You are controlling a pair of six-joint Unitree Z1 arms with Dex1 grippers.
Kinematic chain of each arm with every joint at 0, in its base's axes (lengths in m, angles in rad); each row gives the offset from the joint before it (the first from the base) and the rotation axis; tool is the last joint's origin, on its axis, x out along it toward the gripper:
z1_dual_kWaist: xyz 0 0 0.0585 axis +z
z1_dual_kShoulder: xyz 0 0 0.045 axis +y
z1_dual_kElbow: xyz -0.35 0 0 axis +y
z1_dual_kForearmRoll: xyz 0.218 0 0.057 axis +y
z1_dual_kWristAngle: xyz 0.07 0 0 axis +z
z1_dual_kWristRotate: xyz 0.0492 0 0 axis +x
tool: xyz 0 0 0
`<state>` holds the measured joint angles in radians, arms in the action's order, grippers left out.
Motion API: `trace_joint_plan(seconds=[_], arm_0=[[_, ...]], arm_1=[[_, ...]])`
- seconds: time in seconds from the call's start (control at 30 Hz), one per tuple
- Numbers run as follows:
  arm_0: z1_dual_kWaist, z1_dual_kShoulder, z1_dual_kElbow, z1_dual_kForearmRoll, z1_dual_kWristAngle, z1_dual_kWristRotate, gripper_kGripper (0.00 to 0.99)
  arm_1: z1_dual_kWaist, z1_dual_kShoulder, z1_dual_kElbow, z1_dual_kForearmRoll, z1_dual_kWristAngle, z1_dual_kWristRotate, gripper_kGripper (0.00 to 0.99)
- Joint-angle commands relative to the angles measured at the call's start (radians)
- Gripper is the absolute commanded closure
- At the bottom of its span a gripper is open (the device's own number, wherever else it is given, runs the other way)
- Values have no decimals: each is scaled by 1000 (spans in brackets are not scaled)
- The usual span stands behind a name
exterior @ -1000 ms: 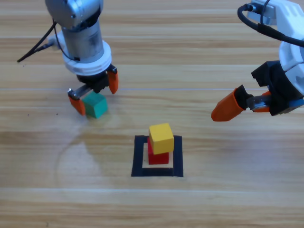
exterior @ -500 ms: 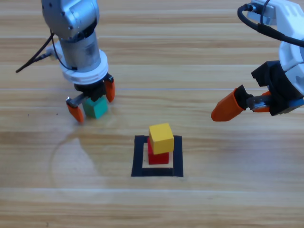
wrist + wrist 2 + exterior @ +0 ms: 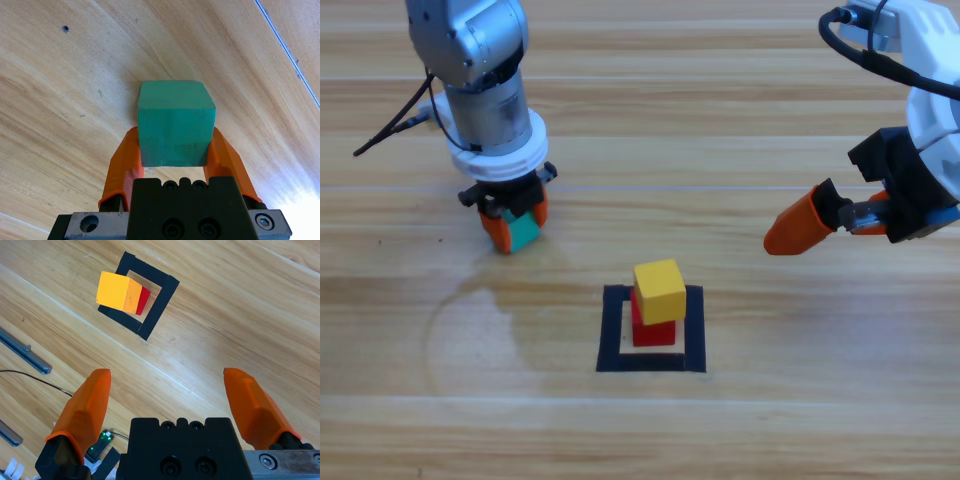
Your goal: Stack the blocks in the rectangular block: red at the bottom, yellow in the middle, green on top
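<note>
Left wrist view: left gripper [image 3: 174, 150] clamps the matte, sharp-edged green [image 3: 175, 129] cube on grained wood.

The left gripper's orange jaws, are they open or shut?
Shut on the small teal-green cube: in the left wrist view the left gripper presses both its sides.

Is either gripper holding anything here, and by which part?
The left gripper is shut on the small teal-green cube, clamped across two opposite side faces. The right gripper is open and holds nothing.
</note>
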<state>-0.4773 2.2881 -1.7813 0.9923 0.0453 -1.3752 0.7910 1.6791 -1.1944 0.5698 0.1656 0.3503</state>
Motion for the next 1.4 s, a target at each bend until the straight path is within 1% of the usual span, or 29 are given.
trace_joint_plan(seconds=[0.03,0.1,0.2,0.3,0.37,0.43,0.5,0.53,0.57,0.63,0.83,0.93,1.0,1.17,1.27,1.4], arm_0=[[-3,50,13,-6,10,47,706],[-7,53,2,-3,21,67,735],[-7,56,-27,9,22,131,748],[-6,67,-129,71,30,292,812],[-6,80,-230,149,38,406,843],[-6,74,-293,209,50,499,849],[-7,25,-291,224,79,596,918],[-6,1,-274,226,79,639,967],[-6,-21,-262,226,73,696,982],[-12,-47,-250,227,56,780,981],[-86,-101,-237,273,2,924,982],[-135,-134,-233,289,-7,947,990],[-173,-157,-233,302,-8,964,990],[-231,-196,-233,315,-64,966,990],[-271,-205,-239,316,-76,918,990],[-317,-207,-253,328,-68,780,990]], arm_1=[[-27,34,38,-25,8,-7,0],[-27,30,38,-25,8,-7,0],[-27,27,41,-25,8,-7,0],[-27,19,42,-25,8,-7,0],[-27,13,42,-25,8,-7,0],[-27,7,45,-25,8,-7,0],[-27,-5,49,-25,8,-7,0],[-27,-12,50,-25,8,-5,0],[-27,-19,52,-25,8,-5,0],[-27,-33,53,-25,8,-7,0],[-27,-79,62,-19,11,-4,0],[-27,-107,64,-7,11,-4,0],[-44,-122,64,1,12,-5,0],[-59,-131,65,9,26,-10,0],[-64,-131,68,10,28,-13,0],[-64,-131,68,10,29,-14,0]])
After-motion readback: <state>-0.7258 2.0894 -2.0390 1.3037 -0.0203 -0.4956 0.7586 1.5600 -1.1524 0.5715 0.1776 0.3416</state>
